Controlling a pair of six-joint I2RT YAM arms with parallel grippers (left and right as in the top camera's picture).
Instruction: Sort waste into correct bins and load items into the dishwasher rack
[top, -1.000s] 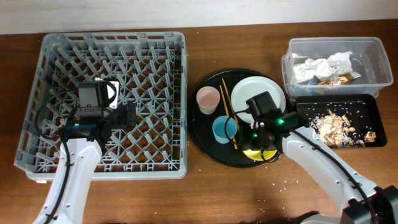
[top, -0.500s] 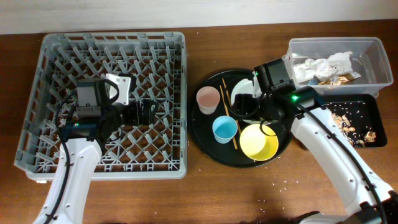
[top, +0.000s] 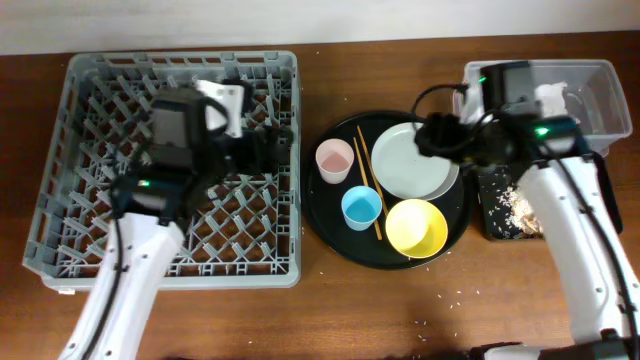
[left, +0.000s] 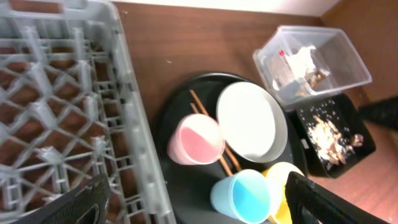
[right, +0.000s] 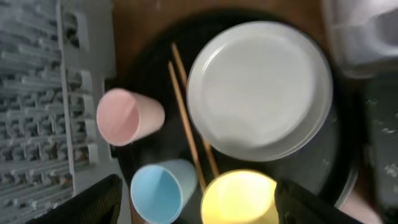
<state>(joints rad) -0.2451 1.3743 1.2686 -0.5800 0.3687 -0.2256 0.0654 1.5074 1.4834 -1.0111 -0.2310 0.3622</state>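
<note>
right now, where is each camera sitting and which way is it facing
Overhead: fixed above the table, looking straight down on the dishwasher rack, round tray and clear tub; the left arm and right arm show.
Left wrist: over the rack's right edge, looking down at the tray; the open left gripper frames the bottom.
Right wrist: above the tray, looking down; the open right gripper shows at the bottom corners.
Shared: both wrist views hold the white plate, pink cup and chopsticks.

Round tray (top: 330, 215) right of rack (top: 60, 180)
</note>
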